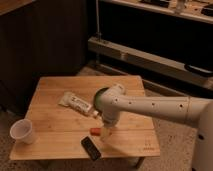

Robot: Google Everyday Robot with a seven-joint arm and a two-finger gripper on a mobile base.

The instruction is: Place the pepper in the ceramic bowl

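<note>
In the one camera view, the table [60,122] fills the lower left of the frame and my arm [150,106] reaches in from the right edge. The gripper [106,131] hangs off the wrist at lower centre, down close to the tabletop. I cannot tell whether it is spread, pressed together or already pinching anything. The pepper [94,131] lies flat on the wood just left of the gripper, and I can't say whether the two touch. The bowl [98,99] shows only as a green edge above it, near mid-frame, mostly hidden behind the wrist. I judge the step in hand to be the pick, with nothing yet in the bowl. To do it well I'd centre the gripper over the middle of the pepper and close across its narrow width, since a glossy, tapered thing will likely slip out of an end grip. I'd lift it straight before carrying it up-frame to the bowl. The phone [91,148] sits just below the pepper, so I'd keep the descent clear of it. The packet [75,101] lies left of the bowl, and the cup [22,132] is well apart at the left edge.
</note>
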